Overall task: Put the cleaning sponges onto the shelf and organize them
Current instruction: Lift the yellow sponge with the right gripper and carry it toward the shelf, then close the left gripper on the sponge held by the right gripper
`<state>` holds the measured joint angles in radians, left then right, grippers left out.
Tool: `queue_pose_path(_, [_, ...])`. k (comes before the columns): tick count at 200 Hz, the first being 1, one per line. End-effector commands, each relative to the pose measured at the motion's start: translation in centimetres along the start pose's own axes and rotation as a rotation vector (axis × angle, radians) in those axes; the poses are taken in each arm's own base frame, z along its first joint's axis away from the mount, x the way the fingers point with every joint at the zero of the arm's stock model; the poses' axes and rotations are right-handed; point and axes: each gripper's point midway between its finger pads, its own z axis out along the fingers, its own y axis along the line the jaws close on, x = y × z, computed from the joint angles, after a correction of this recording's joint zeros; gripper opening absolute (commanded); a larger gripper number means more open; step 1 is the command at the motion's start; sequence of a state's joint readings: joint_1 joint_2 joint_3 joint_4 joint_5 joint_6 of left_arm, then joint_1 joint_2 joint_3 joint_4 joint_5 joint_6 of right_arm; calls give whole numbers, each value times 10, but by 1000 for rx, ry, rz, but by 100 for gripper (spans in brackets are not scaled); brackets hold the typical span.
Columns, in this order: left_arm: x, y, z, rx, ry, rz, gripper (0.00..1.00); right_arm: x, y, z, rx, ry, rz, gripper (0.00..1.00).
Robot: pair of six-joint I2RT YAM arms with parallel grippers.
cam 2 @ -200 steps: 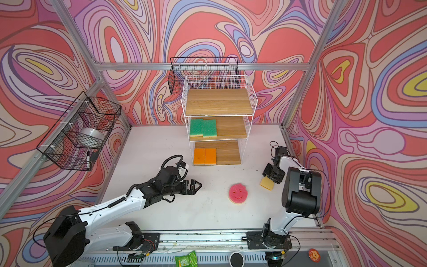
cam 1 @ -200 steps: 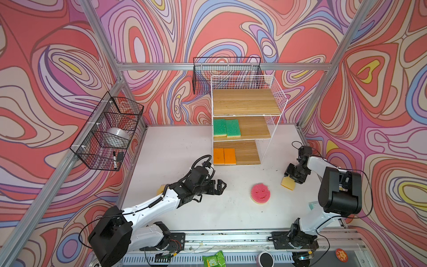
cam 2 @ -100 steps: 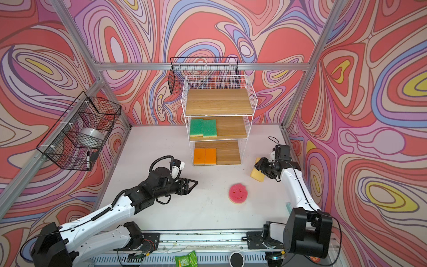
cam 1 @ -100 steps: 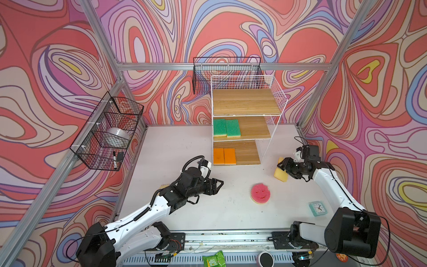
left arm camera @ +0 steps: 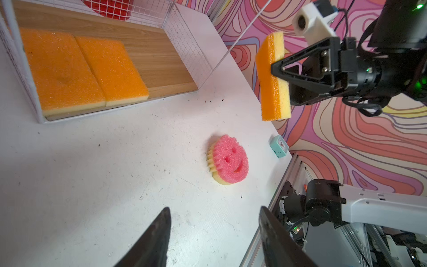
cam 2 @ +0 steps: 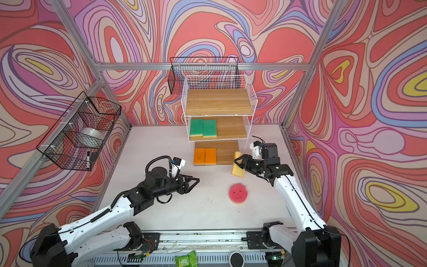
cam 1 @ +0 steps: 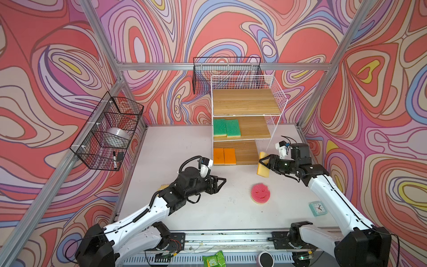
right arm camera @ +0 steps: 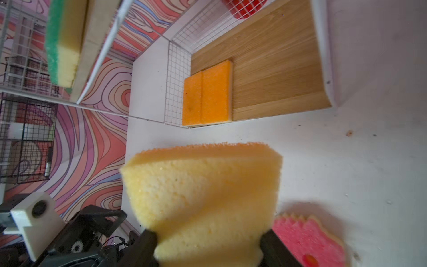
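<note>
The white wire shelf [cam 1: 276,92] stands at the back, with two green sponges [cam 1: 226,127] on its middle board and two orange sponges [cam 1: 224,156] on its bottom board. My right gripper [cam 1: 263,163] is shut on a yellow sponge with an orange face [left arm camera: 273,76], held on edge just right of the bottom board's front corner. In the right wrist view this held sponge [right arm camera: 203,189] bulges between the fingers. A round pink smiley sponge [cam 1: 260,193] lies on the table. My left gripper [cam 1: 221,182] hovers open and empty left of it. A yellow sponge corner [cam 1: 164,186] peeks from behind the left arm.
Black wire baskets hang on the left wall [cam 1: 108,129] and on the back wall [cam 1: 226,69] behind the shelf. A small teal clock [cam 1: 318,208] sits near the table's right front. A green packet [cam 1: 213,260] lies on the front rail.
My right arm has carried the yellow sponge left from the table's right edge towards the shelf's bottom board. The left gripper's jaws have narrowed but stay apart, and its arm has shifted slightly.
</note>
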<state>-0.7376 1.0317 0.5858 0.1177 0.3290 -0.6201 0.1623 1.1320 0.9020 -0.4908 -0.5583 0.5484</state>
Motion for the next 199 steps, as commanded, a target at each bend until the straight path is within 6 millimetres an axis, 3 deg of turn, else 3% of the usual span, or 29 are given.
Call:
queue_pose_path(1, [-19,-14,8,47,-36,35,71,-2,17,13,-75,-16,8,57])
queue_pose_path(25, [-23,-20,26,49,-20,44,79,6,24,24,-75,-3,-12,58])
queue_pose_path(69, [-24,-36,57,69,-14,80,79,20,29,40,-53,1,-35,57])
queue_pose_path(96, [-24,-36,70,62,-3,76,78,25,30,45,-53,5,-42,58])
queue_pose_path(199, [-28,-38,96,83,11,55,62,36,35,57,-60,52,-46,58])
